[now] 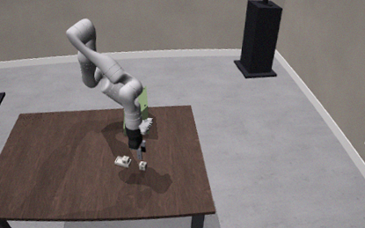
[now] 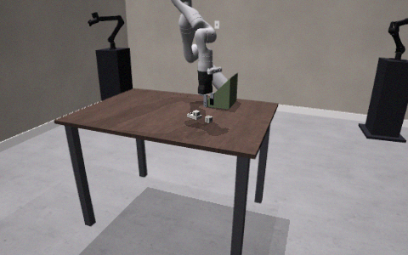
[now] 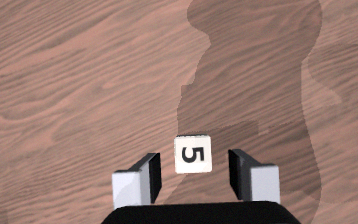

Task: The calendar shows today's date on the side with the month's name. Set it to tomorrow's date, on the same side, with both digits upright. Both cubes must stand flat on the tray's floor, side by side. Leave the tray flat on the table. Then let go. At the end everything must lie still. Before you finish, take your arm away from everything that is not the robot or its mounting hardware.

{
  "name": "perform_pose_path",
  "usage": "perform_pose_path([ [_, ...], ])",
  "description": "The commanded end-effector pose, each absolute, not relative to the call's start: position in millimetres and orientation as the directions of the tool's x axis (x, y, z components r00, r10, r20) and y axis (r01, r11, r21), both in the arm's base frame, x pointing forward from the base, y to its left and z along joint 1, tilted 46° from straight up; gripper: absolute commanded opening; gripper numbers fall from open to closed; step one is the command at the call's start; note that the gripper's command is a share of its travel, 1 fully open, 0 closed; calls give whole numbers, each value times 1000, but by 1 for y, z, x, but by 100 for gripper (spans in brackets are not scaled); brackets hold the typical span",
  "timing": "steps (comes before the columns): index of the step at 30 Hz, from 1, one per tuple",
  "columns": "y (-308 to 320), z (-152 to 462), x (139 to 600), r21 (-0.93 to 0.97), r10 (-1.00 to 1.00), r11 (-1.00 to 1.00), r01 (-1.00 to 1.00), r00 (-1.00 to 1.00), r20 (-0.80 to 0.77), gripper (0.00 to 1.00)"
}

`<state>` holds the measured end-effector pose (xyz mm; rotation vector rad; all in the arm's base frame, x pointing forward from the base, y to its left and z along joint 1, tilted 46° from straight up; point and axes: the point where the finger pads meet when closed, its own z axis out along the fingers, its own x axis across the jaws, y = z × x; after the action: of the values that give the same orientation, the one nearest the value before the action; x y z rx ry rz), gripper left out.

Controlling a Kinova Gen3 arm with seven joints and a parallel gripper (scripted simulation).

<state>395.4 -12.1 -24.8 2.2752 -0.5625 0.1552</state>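
A white cube point(image 3: 193, 154) point(image 1: 142, 166) point(image 2: 208, 119) lies alone on the brown table point(image 1: 53, 172) point(image 2: 140, 119) point(image 3: 75, 75), apart from the tray. Its top face shows a 5 in the wrist view, turned on its side. The small white tray point(image 1: 122, 164) point(image 2: 193, 116) stands just left of it and holds another white cube; its digits are too small to read. My gripper point(image 3: 194, 168) point(image 1: 140, 153) point(image 2: 206, 102) hangs straight above the loose cube, open, with a finger to each side of it and a gap on both sides.
A green wedge-shaped block point(image 1: 145, 103) point(image 2: 226, 94) stands on the table behind the arm. Black pedestals point(image 1: 260, 37) point(image 2: 388, 99) point(image 2: 112, 70) stand on the floor away from the table.
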Motion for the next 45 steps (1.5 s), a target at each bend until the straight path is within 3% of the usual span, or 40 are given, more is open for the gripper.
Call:
perform_pose_path([
  [1, -11, -25, 396, 662, -347, -606, -442, 895, 280, 87],
  [45, -36, -50, 393, 662, -347, -606, -441, 895, 279, 87],
])
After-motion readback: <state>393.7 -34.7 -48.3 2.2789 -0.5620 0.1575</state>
